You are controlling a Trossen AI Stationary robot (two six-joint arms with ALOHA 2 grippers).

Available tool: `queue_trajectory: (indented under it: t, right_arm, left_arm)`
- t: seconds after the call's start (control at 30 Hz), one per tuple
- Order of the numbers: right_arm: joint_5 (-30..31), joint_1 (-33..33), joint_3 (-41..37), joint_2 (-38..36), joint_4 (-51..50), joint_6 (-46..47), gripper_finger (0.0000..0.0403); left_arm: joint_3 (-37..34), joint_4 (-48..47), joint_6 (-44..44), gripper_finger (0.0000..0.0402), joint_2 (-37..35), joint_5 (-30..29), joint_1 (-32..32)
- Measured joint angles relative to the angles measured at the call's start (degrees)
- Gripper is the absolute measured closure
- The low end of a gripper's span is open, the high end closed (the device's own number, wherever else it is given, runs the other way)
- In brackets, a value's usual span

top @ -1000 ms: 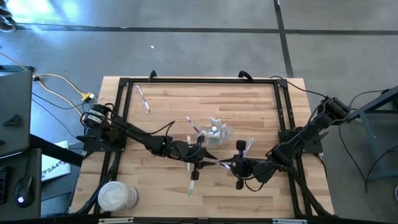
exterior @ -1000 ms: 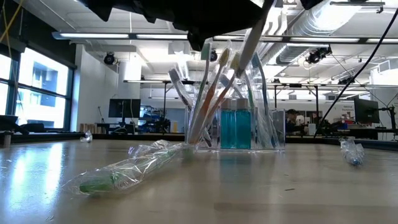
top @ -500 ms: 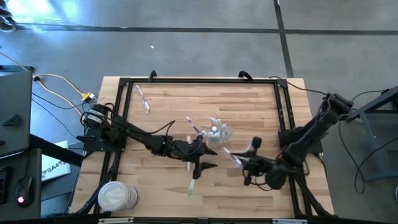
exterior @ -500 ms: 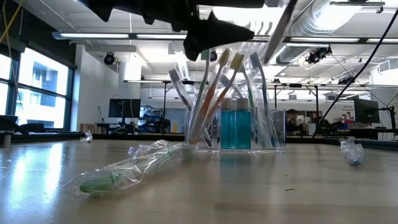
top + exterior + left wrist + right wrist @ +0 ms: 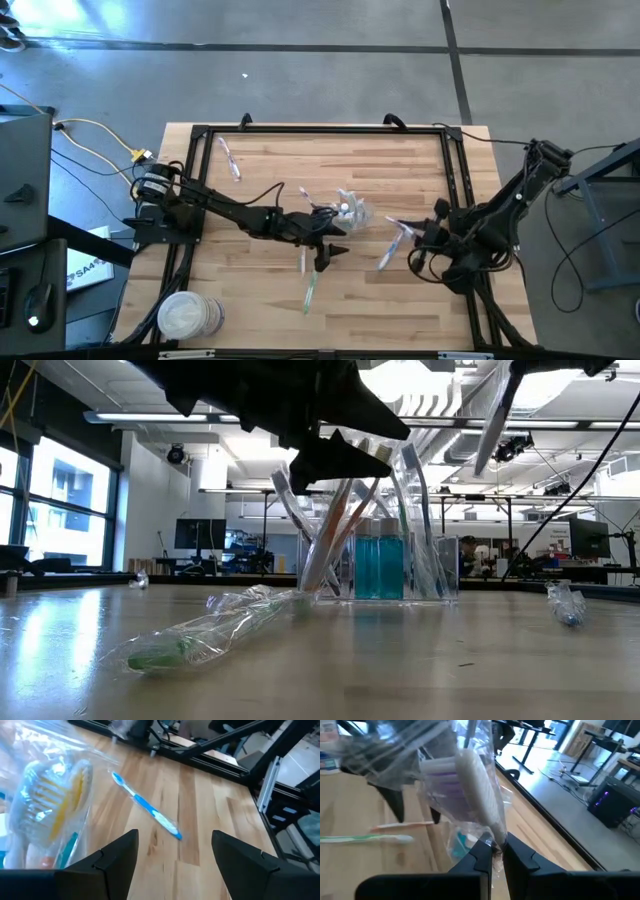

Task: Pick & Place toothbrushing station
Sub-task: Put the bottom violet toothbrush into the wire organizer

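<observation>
A clear container (image 5: 352, 212) (image 5: 395, 565) packed with upright toothbrushes stands mid-table. My right gripper (image 5: 412, 241) (image 5: 496, 851) is right of it, shut on a plastic-wrapped white toothbrush (image 5: 392, 250) (image 5: 497, 410) held in the air. My left gripper (image 5: 333, 256) (image 5: 175, 860) hovers open just near-left of the container with nothing between its fingers. A green wrapped toothbrush (image 5: 310, 290) (image 5: 190, 638) and a pink one (image 5: 402, 824) lie flat on the wood near it. A blue toothbrush (image 5: 147, 812) lies on the table beyond the left fingers. My right gripper pinches the wrapped toothbrush's white handle (image 5: 495, 834) through its clear wrapper, between the two fingers. The purple-bristled head (image 5: 445, 780) is the end away from the fingers. The brush is lifted clear of the table and tilted (image 5: 497, 410).
Another wrapped toothbrush (image 5: 230, 160) lies at the far left. A round white stack (image 5: 186, 317) sits at the near left corner. A black frame rail (image 5: 320, 130) runs around the tabletop. Bare wood lies along the far side and at the near right.
My left gripper has opened and let go of the wrapped toothbrush, then rolled and edged toward the container. My right gripper, still shut on that toothbrush, has carried it up and toward the table's right edge, turning as it went.
</observation>
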Motion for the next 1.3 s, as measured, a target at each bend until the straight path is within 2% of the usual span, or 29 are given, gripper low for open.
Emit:
queue_trajectory:
  t: [0.1,0.33,0.47,0.63,0.93,1.3]
  right_arm:
    - [-0.1,-2.5,0.0,-1.3,0.0,-1.0,0.0386]
    - [-8.5,-12.7,0.0,-1.5,0.2,-1.9,0.0386]
    - [-10.6,-16.3,0.0,-0.3,2.6,-2.2,0.0386]
    - [-13.0,-17.4,0.0,1.3,8.4,-4.8,0.0386]
    - [-16.0,-20.4,0.0,6.6,11.9,-5.1,0.0386]
    - [-23.1,-25.9,0.0,12.6,14.7,-3.2,0.0386]
  left_arm:
    - [0.0,-0.5,0.1,0.0153,0.0,0.2,0.0]
    - [0.0,-1.4,1.6,0.0153,0.0,0.1,0.0]
    - [0.0,-1.6,1.8,0.0153,0.0,0.1,0.0]
    - [0.0,-1.8,1.8,0.0153,-0.3,0.3,0.0]
    - [0.9,0.1,1.8,0.0153,-1.8,8.1,-0.2]
    - [0.9,0.1,4.8,0.0153,-4.7,7.6,-1.4]
